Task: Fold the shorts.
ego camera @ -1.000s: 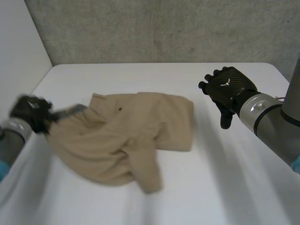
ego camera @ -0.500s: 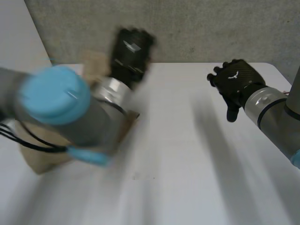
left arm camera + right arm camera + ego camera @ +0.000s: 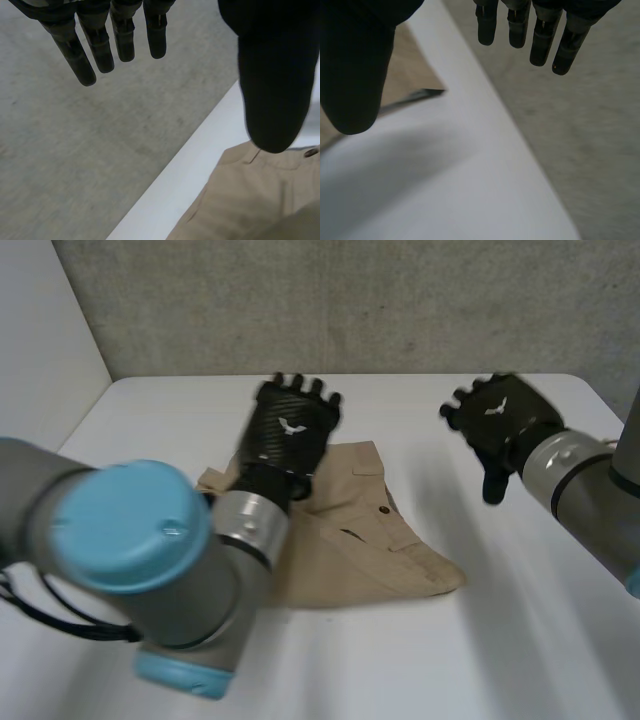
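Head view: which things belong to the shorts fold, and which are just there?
Part of the job:
- tan shorts, lying rumpled on the table
- left hand, open, holding no cloth
- right hand, open, off to the side of the shorts

Just there:
- white table, the work surface
- grey wall behind it

Head view looks down — wrist views close, sharing shorts (image 3: 370, 540).
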Robot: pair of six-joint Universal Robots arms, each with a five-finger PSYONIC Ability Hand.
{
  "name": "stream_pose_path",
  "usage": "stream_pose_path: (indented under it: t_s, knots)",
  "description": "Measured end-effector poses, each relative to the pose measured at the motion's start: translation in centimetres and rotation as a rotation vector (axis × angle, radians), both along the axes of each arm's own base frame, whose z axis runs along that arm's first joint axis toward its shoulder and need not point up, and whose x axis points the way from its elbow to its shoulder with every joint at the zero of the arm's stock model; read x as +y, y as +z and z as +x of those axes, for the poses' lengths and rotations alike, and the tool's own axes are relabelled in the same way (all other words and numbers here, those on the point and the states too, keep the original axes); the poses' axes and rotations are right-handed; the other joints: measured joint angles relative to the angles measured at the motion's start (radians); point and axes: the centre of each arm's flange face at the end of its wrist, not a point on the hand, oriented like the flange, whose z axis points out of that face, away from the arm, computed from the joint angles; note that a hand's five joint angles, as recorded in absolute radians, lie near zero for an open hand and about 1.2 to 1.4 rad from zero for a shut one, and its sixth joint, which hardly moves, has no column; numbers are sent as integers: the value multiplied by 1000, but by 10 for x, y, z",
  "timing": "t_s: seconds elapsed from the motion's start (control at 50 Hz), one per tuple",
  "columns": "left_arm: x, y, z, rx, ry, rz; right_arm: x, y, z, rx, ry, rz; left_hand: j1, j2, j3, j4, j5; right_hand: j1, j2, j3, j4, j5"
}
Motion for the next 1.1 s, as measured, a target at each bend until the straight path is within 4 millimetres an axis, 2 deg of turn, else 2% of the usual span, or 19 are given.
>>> stream_pose_path:
  t_s: [0.1,0.12,0.18,0.24,0.28,0.34,0.38,0.44,0.56,0.6,0.66,0.72,0.8,0.84,0.88,0.9,0.92,0.98,1.1]
  knots:
    - [-5,11,36,7,81,21,19,-28,1,-1,88,233,33,41,38,35,54,0,0,0,0,0]
    - [-5,11,36,7,81,21,19,-28,1,-1,88,233,33,41,38,35,54,0,0,0,0,0]
    - [-17,9,57,-11,135,51,28,-47,0,-37,90,373,122,126,126,127,147,0,0,0,0,0]
    - [-25,7,65,-31,147,77,31,-59,-1,-83,68,451,123,132,133,134,154,0,0,0,0,0]
    - [-38,2,70,-58,132,120,33,-71,-2,-138,35,501,123,133,133,134,156,0,0,0,0,0]
    - [-55,-7,70,-87,86,184,34,-84,-4,-197,2,521,124,139,140,142,163,4,0,0,0,0]
    - [-59,-9,70,-91,74,196,34,-87,-4,-208,-3,520,127,145,145,148,167,6,3,2,1,1]
    - [-79,-21,65,-113,11,259,36,-100,-5,-243,-18,507,189,193,193,200,216,60,47,44,19,29]
    - [-102,-40,59,-148,-24,326,42,-111,-7,-246,-19,506,190,203,196,207,227,119,107,105,85,73]
    - [-103,-41,59,-151,-25,328,43,-112,-7,-245,-19,506,190,203,196,207,227,119,107,105,85,73]
    - [-115,-58,56,-213,-23,370,46,-117,-7,-237,-16,512,217,227,227,232,249,156,142,141,121,110]
    - [-119,-68,56,-262,-22,382,46,-122,-6,-235,-14,507,222,235,235,239,254,214,212,212,191,169]
    - [-122,-77,56,-307,-23,383,42,-126,-6,-237,-19,484,427,416,416,411,419,355,395,388,367,337]
    - [-123,-77,56,-313,-23,380,41,-127,-6,-238,-20,477,427,416,416,411,419,389,443,434,413,383]
    - [-124,-78,56,-322,-22,375,37,-130,-5,-244,-24,453,700,695,692,682,674,548,670,660,627,595]
    - [-124,-78,56,-323,-22,372,35,-131,-4,-247,-24,440,700,695,692,682,674,613,765,739,724,693]
    - [-124,-78,56,-323,-22,371,33,-131,-4,-249,-25,434,828,827,815,819,813,689,865,838,827,795]
    - [-123,-77,55,-322,-22,370,28,-132,-3,-259,-24,403,843,868,858,864,853,777,967,946,946,902]
    - [-110,-62,56,-317,-25,361,20,-118,-2,-275,-16,334,843,908,898,911,866,792,968,950,953,904]
